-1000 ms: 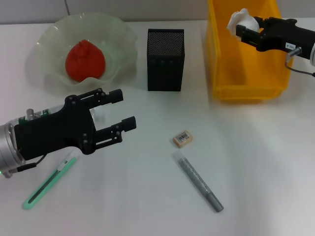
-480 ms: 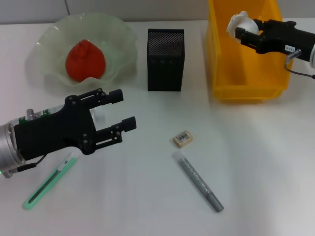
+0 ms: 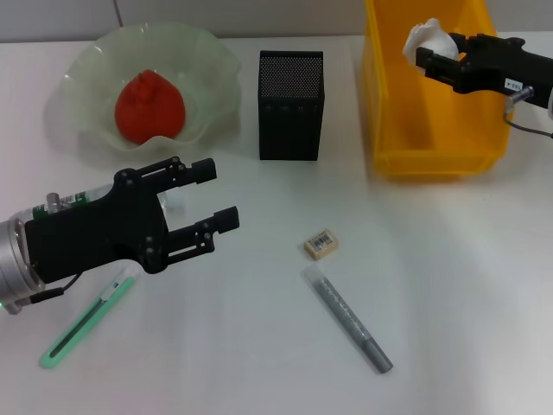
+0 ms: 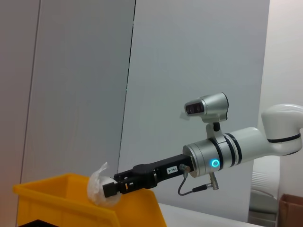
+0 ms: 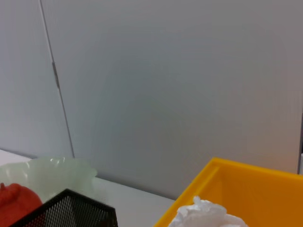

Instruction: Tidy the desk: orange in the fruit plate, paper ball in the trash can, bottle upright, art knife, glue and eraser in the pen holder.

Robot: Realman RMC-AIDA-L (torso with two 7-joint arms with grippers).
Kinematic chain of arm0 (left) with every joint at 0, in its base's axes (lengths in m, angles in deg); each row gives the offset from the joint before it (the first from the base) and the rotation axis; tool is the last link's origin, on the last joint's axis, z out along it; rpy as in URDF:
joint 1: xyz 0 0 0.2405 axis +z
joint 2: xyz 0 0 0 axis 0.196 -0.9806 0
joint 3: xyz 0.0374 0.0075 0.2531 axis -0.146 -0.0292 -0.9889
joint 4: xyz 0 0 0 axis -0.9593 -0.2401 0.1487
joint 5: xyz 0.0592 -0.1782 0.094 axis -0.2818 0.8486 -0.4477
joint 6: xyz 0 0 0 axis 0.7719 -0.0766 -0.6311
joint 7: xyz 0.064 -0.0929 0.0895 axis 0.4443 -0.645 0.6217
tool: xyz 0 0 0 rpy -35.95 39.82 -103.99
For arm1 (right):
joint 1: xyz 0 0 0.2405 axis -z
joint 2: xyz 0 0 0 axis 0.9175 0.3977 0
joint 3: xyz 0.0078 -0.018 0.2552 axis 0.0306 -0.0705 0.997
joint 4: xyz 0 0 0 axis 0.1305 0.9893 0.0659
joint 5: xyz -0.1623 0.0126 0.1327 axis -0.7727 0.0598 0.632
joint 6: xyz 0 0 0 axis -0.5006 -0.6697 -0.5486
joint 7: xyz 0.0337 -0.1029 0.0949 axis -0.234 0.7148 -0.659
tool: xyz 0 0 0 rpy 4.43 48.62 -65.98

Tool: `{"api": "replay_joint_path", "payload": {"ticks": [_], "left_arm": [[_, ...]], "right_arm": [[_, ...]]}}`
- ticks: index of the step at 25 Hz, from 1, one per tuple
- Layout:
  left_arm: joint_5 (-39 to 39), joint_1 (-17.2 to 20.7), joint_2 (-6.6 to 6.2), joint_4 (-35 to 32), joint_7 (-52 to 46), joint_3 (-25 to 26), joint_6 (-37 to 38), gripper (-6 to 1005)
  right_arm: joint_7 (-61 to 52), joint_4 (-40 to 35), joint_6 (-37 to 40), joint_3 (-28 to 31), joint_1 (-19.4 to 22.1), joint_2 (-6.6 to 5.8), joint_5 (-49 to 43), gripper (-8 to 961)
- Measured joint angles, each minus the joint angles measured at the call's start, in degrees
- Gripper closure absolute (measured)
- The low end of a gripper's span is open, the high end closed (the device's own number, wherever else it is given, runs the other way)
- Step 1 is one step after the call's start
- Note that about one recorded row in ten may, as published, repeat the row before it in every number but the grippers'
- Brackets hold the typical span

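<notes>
Now, step: release of the paper ball (image 3: 429, 37) into the trash can (image 3: 393, 130), as I judge it.
Right tool (image 3: 427, 54): clamped on the paper ball, held over the far part of the trash can, above its rim in the left wrist view.
Key relation: the open bin lies straight below the right tool, so the drop needs only the jaws to part; no sideways travel looks necessary.
Left tool (image 3: 221, 194): jaws spread, gripping nothing, hovering well above the counter (image 3: 259, 346).
Bottle (image 3: 60, 204): mostly hidden under the left arm; pose unclear.
Art knife (image 3: 82, 322): behind the left tool, near that arm's wrist; long axis slanted.
Eraser (image 3: 320, 243): ahead of the left tool, toward the robot's right.
Glue (image 3: 347, 318): just nearer the robot than the eraser, long axis slanted.
Pen holder (image 3: 291, 105): ahead of the left tool, 1 reach away.
Orange (image 3: 150, 107): already in the fruit plate (image 3: 82, 65).
Remaining: 4 items after the ball, by my count.
</notes>
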Motion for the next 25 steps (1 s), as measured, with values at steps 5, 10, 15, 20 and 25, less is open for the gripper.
{"api": "replay_joint_path", "payload": {"ticks": [5,10,15,20,25], "left_arm": [[0.11,0.12,0.00,0.00,-0.05,0.02,0.03,315],[0.15,0.04,0.00,0.00,-0.10,0.21,0.05,315],[0.14,-0.09,0.00,0.00,-0.10,0.25,0.06,316],[0.38,-0.10,0.00,0.00,-0.51,0.93,0.07,315],[0.50,0.16,-0.03,-0.24,-0.64,0.99,0.17,315]], "right_arm": [[0.35,-0.23,0.07,-0.48,0.65,-0.08,2.06,429],[0.44,-0.07,0.01,-0.52,0.65,-0.12,2.11,273],[0.46,-0.30,1.12,-0.50,0.64,-0.09,2.16,203],[1.58,-0.47,6.82,0.01,1.49,-0.05,6.64,205],[10.26,-0.17,13.31,-0.18,3.09,-0.10,13.85,204]]}}
